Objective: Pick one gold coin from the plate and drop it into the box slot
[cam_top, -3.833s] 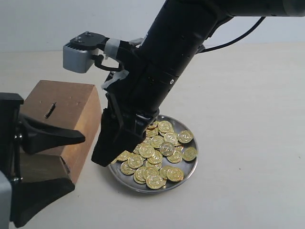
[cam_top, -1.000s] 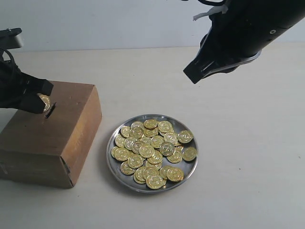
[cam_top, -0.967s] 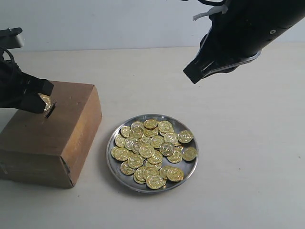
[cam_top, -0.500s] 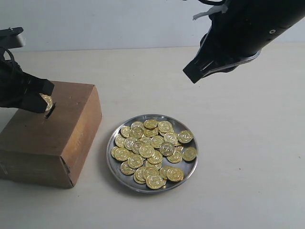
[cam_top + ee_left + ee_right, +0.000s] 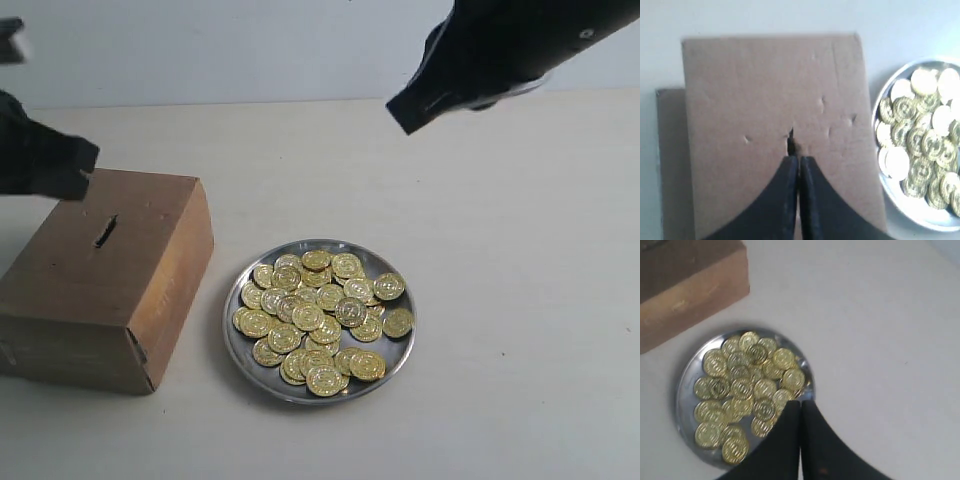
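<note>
The brown box stands at the left, with its dark slot in the top face. The silver plate to its right holds several gold coins. My left gripper hovers above the box's far left edge. In the left wrist view this gripper is shut, nothing shows between its fingers, and its tips lie just short of the slot. My right gripper hangs high at the upper right. It is shut and empty, above the plate's edge.
The table is a plain pale surface around the box and the plate. In the right wrist view a corner of the box lies beyond the plate. The plate sits close beside the box.
My left gripper has lifted off the slot and drawn back to the left. The gold coin it held at the slot no longer shows. My right gripper has risen slightly.
</note>
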You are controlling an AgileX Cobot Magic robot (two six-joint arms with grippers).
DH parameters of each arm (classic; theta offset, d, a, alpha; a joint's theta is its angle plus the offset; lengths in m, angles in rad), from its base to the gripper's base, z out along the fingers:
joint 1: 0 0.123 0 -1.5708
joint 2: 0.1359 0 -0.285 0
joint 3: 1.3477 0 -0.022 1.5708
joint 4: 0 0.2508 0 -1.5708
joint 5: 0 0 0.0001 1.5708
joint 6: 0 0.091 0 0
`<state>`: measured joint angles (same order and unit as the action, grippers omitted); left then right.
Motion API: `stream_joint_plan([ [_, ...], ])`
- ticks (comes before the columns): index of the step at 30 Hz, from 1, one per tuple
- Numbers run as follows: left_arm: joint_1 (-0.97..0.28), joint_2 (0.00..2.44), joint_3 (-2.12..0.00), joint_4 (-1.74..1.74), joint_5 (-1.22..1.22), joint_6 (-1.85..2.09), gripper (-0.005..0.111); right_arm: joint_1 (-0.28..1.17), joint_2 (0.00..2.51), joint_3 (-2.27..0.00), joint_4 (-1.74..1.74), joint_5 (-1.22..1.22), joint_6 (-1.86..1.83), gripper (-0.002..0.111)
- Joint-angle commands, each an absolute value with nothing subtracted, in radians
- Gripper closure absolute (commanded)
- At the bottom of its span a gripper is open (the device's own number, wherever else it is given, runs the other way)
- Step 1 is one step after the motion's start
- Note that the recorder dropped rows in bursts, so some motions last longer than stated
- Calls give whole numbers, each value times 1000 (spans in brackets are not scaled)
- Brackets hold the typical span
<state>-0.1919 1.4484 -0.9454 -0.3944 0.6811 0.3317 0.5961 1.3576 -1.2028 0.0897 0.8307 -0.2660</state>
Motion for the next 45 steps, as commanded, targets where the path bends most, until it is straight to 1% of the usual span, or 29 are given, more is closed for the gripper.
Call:
stream_joint_plan([
  [1,-192,1187,-844,-470,422,339,107,591,1198,-1168,61,664,-226,108],
  [4,-192,978,-687,-516,244,336,107,591,1050,-1052,80,512,-188,108],
  [7,-192,722,-463,-569,72,332,107,594,828,-801,80,350,-93,108],
  [9,-192,622,-379,-572,11,327,107,594,730,-686,80,268,-75,108],
  [11,-192,545,-315,-582,-21,289,107,594,644,-590,95,187,-59,108],
  [15,-192,418,-197,-587,-11,203,107,594,490,-403,125,34,-21,108],
  [22,-192,315,0,-591,-51,197,107,594,333,-132,125,-146,-13,108],
  [23,-192,307,0,-587,-63,197,107,594,321,-93,125,-177,-13,108],
  [28,-192,297,0,-537,-7,235,107,594,308,0,125,-291,-13,108],
  [37,-192,297,0,-484,76,228,107,594,308,0,125,-93,-38,108],
  [40,-192,297,0,-459,50,234,107,594,308,0,125,-35,-14,108],
  [43,-189,297,0,-379,-9,234,107,594,308,0,123,-28,-24,108],
  [45,-188,297,0,-374,-7,236,107,594,308,0,123,-32,-31,108],
])
